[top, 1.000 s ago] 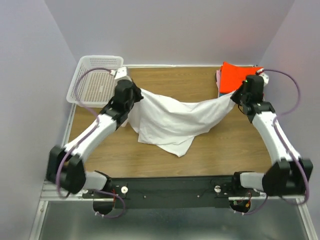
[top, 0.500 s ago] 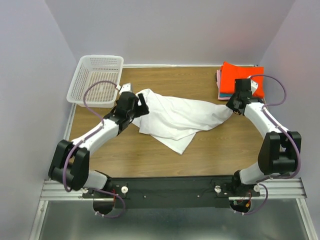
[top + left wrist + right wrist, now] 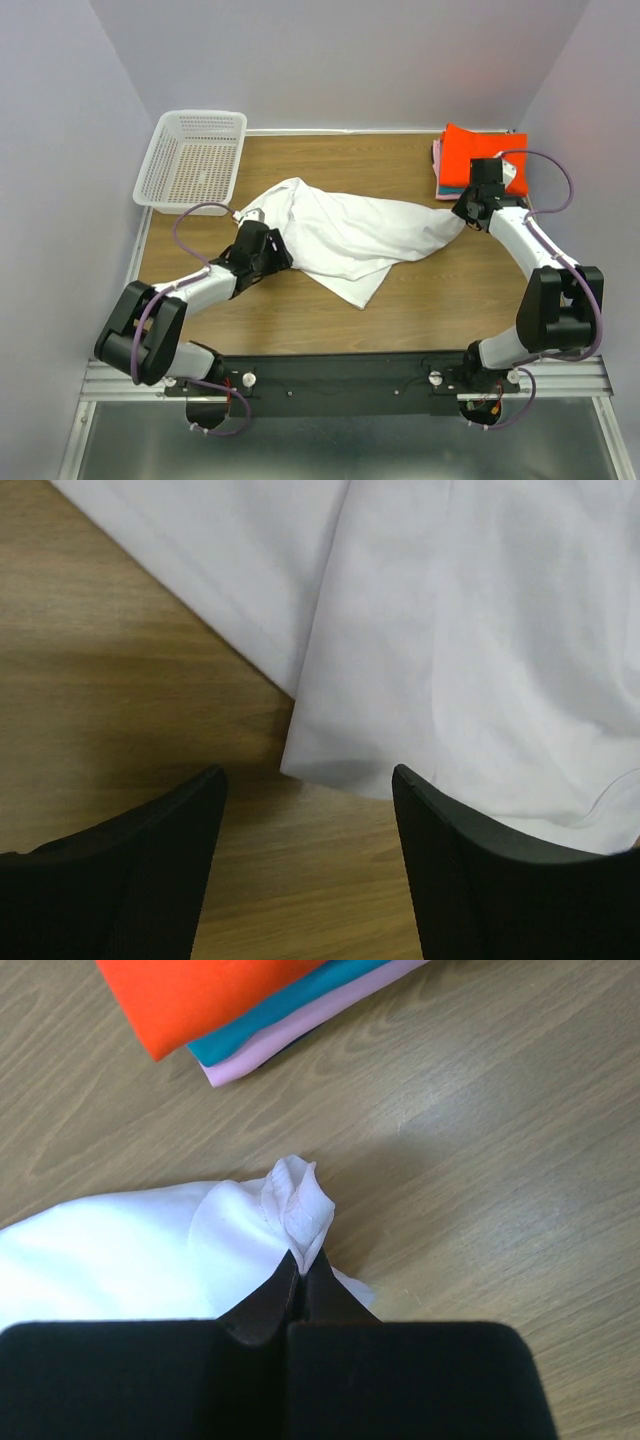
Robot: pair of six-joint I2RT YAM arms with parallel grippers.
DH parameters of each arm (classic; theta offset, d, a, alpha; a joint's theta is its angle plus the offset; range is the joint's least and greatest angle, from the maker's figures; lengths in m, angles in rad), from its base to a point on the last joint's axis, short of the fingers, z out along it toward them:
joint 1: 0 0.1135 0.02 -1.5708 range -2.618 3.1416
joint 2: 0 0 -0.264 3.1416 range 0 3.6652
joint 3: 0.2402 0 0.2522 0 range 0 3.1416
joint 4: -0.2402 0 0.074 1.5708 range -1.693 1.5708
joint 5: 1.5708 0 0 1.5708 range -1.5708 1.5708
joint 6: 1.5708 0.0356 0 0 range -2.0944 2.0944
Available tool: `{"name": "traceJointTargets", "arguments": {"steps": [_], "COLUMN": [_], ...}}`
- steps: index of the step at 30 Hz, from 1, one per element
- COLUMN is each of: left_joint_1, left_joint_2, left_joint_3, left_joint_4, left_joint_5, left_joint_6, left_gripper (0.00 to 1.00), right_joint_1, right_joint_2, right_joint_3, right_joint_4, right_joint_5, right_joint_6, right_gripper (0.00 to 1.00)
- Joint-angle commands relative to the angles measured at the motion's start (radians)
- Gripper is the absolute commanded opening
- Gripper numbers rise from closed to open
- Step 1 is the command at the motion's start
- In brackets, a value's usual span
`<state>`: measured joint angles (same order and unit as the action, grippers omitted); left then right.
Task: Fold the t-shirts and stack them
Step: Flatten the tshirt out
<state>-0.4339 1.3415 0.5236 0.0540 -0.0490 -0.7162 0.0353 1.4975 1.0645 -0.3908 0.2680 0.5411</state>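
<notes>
- Step in hand, by the look of it: spreading out the white t-shirt (image 3: 345, 232) ahead of any fold; not yet flat.
- Lying rumpled across the middle of the table (image 3: 420, 310), from centre-left of the top view over to the right, with a point of cloth reaching toward lower centre.
- On the left gripper (image 3: 307, 780), jaws wide apart with nothing between them; low at the shirt's left edge, a cloth corner just beyond the fingertips in the wrist view, bare wood beneath.
- On the right gripper (image 3: 300, 1265), jaws pinched tight on a small bunched tuft at the shirt's right end, held well above the wood.
- At upper right of the top view, the folded stack (image 3: 478, 160): orange-red shirt (image 3: 200, 1000) on top, teal shirt (image 3: 290, 1015) and pink shirt (image 3: 300, 1048) beneath; near the held tuft, not touching it.
- At upper left, the mesh basket (image 3: 190, 160), apart from the cloth.
- Next, probably: taking a fresh pinch with the left on a hem or shoulder edge, then drawing both ends apart to pull out the creases.
- Called for: catching the right layer of the overlapped cloth, and keeping the right end off the stack.
</notes>
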Motion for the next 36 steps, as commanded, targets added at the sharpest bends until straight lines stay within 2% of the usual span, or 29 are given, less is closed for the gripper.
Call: {"name": "traceJointTargets", "arguments": {"steps": [1, 2, 4, 5, 6, 8, 11, 13, 19, 24, 30, 31, 36], "left_joint_1": [-0.003, -0.005, -0.003, -0.003, -0.005, -0.005, -0.005, -0.005, -0.005, -0.005, -0.005, -0.005, -0.003], "left_joint_2": [0.088, 0.102, 0.13, 0.134, 0.134, 0.124, 0.081, 0.036, -0.108, -0.244, -0.431, -0.455, -0.579], "left_joint_3": [0.035, 0.041, 0.053, 0.052, 0.052, 0.047, 0.038, 0.033, 0.035, 0.091, 0.284, 0.353, 0.535], "left_joint_4": [0.09, 0.093, 0.095, 0.095, 0.096, 0.095, 0.075, 0.058, 0.001, -0.077, -0.187, -0.201, -0.187], "left_joint_5": [0.072, 0.078, 0.086, 0.089, 0.093, 0.093, 0.09, 0.078, 0.075, 0.057, -0.092, -0.119, -0.176], "left_joint_6": [-0.006, -0.005, -0.003, -0.003, -0.003, -0.005, -0.009, -0.014, -0.008, 0.015, 0.052, 0.06, 0.135], "left_gripper": [0.61, 0.55, 0.38, 0.33, 0.24, 0.16, 0.12, 0.0, 0.0, 0.0, 0.0, 0.0, 0.0], "right_joint_1": [-0.006, -0.006, -0.005, -0.005, -0.006, -0.006, -0.006, -0.005, -0.006, -0.006, -0.005, -0.006, -0.006], "right_joint_2": [-0.017, -0.019, -0.019, -0.02, -0.025, -0.025, -0.025, -0.028, -0.06, -0.157, -0.336, -0.395, -0.534], "right_joint_3": [-0.015, -0.015, -0.017, -0.018, -0.018, -0.017, -0.017, -0.017, -0.014, -0.017, 0.028, 0.041, 0.204], "right_joint_4": [0.013, 0.013, 0.013, 0.013, 0.013, 0.013, 0.013, 0.013, 0.013, 0.013, 0.009, 0.009, -0.026], "right_joint_5": [-0.007, -0.006, -0.004, -0.004, 0.0, 0.002, -0.004, -0.004, -0.026, -0.062, -0.092, -0.113, -0.168], "right_joint_6": [-0.006, -0.006, -0.007, -0.009, -0.009, -0.009, -0.007, -0.007, -0.013, -0.027, -0.05, -0.05, -0.053], "right_gripper": [0.01, 0.01, 0.02, 0.01, 0.01, 0.01, 0.02, 0.02, 0.02, 0.01, 0.01, 0.01, 0.01]}}
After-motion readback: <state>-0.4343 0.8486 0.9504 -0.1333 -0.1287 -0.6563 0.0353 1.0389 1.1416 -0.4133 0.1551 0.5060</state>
